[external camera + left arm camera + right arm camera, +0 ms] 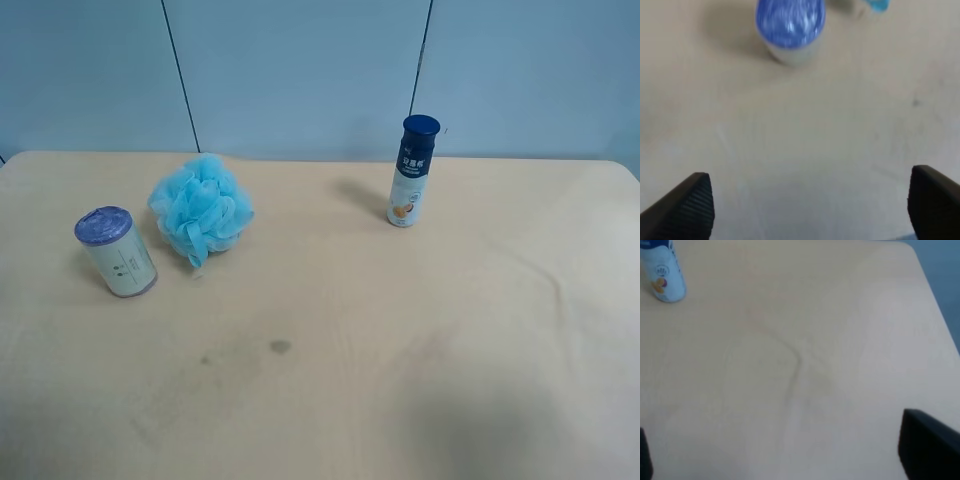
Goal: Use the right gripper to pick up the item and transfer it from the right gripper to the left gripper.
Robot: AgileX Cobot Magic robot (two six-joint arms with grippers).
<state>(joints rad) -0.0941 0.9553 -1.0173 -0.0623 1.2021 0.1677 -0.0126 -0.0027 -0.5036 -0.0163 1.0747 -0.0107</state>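
The item (117, 251), a short cream-white canister with a shiny purple-blue foil top, stands on the table at the exterior high view's left. It also shows in the left wrist view (790, 29), beyond the open, empty left gripper (812, 210), well apart from its fingertips (687, 205). The right gripper (785, 460) is open and empty above bare table; only the tips of its fingers (927, 442) show. Neither arm shows in the exterior high view.
A fluffy light-blue bath pouf (200, 209) sits just right of the item in the exterior high view. A tall slim navy-capped bottle (412, 172) stands at the back right; its base shows in the right wrist view (664, 275). The table edge (935, 305) runs nearby.
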